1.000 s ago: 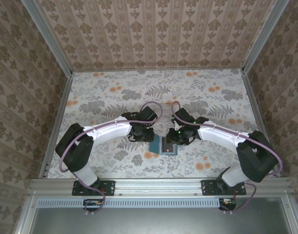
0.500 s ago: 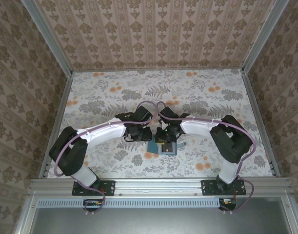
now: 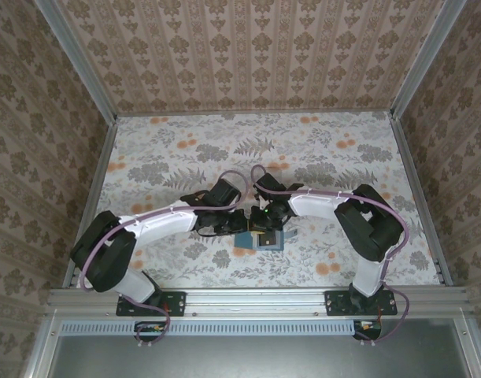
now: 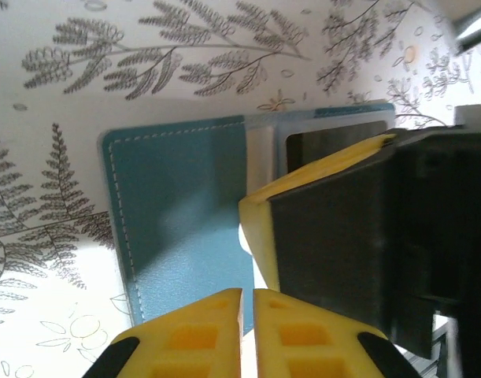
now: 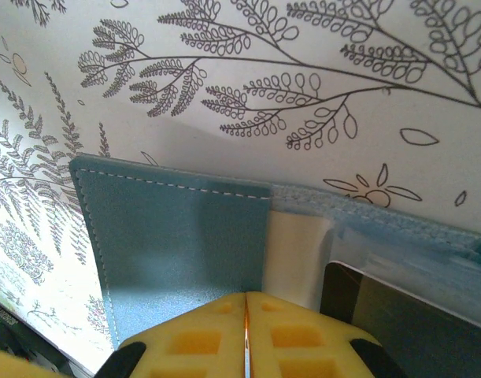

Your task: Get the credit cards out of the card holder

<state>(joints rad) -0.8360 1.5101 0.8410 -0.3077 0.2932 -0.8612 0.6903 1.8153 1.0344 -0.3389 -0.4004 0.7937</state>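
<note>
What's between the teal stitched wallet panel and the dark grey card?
A narrow pale cream strip separates the teal stitched panel from the dark grey card, in both wrist views; card or lining, I cannot tell.

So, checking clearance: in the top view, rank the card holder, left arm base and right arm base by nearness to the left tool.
1. Card holder, right beside the left tool, mid-table.
2. Left arm base, near edge, left side.
3. Right arm base, near edge, right side.

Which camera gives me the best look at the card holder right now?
Right wrist: the card holder lies close and sharp, stitching and pocket clear. Left wrist shows the teal panel and part of the pocket side, the right pincer covering some of the rest. Top external shows much of it, but small.
</note>
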